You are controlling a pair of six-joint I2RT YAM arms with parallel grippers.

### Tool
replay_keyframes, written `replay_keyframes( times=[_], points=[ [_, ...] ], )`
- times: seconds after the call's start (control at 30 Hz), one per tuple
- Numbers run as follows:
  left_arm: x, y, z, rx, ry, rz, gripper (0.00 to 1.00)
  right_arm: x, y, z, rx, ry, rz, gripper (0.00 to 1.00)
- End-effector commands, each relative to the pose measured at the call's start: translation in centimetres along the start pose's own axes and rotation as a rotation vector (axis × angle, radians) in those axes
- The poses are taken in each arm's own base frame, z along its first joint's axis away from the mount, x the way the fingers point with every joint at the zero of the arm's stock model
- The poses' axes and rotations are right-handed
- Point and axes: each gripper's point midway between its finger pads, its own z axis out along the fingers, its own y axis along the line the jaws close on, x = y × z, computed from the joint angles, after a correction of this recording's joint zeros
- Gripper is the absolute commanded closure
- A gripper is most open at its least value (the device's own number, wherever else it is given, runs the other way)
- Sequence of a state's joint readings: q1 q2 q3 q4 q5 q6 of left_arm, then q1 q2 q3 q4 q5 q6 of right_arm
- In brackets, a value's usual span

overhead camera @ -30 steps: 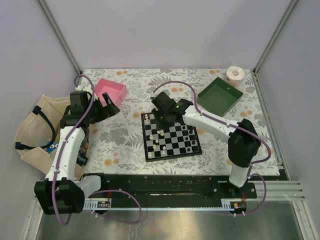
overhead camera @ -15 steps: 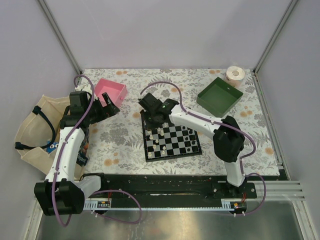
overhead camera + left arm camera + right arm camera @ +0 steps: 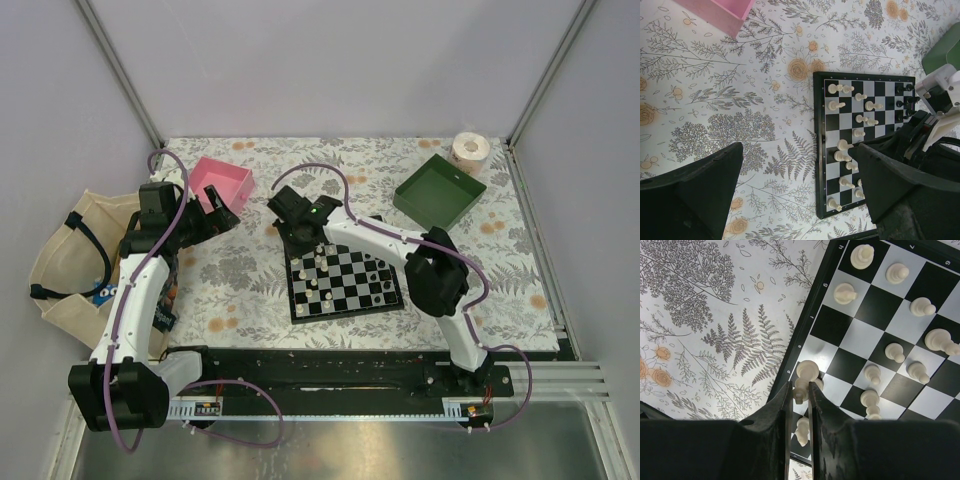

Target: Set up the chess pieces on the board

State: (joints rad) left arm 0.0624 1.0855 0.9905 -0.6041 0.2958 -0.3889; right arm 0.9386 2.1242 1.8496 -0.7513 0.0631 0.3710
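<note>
Pink tray [image 3: 224, 181], green tray [image 3: 441, 196], tape roll [image 3: 469, 149], canvas bag [image 3: 62, 262]

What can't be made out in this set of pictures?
Top view: the right gripper covers the board's far left corner, and the chess pieces are too small to identify.
Left wrist view: its own finger and the right arm hide part of the board.
Right wrist view: the jaws hide whether the cream piece between them touches the board.

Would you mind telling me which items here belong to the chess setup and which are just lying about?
Job in hand:
board; cream-white pieces, one held by the right gripper; black pieces.

Lying about:
pink tray; green tray; tape roll; cloth bag.
</note>
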Motion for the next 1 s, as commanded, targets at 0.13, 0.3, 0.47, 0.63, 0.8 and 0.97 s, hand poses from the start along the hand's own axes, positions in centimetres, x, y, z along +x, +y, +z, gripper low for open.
replay_keyframes(
  times=[0.13, 0.3, 0.47, 0.63, 0.8, 0.97],
  points=[
    [-1.3, -1.0, -0.7, 0.044, -0.050, 0.025, 0.01, 0.6, 0.0, 0.7, 0.000, 0.017, -0.013, 0.87],
    [-1.3, -1.1, -0.7, 0.047, -0.050, 0.027, 0.01, 1.6, 0.1, 1.7, -0.007, 0.051, -0.003, 0.87],
    [-1.2, -1.1, -0.8, 0.047, -0.050, 0.027, 0.01, 1.9, 0.0, 2.3, -0.002, 0.058, -0.001, 0.87],
    [-1.2, -1.1, -0.8, 0.046, -0.051, 0.027, 0.01, 2.0, -0.4, 2.6, 0.016, 0.060, -0.006, 0.87],
    [-1.2, -1.1, -0.7, 0.046, -0.048, 0.026, 0.01, 1.6, -1.0, 1.9, 0.047, 0.038, -0.016, 0.88],
    [-1.2, -1.1, -0.7, 0.046, -0.046, 0.025, 0.01, 1.6, -1.1, 1.3, 0.049, 0.031, -0.011, 0.88]
  ],
)
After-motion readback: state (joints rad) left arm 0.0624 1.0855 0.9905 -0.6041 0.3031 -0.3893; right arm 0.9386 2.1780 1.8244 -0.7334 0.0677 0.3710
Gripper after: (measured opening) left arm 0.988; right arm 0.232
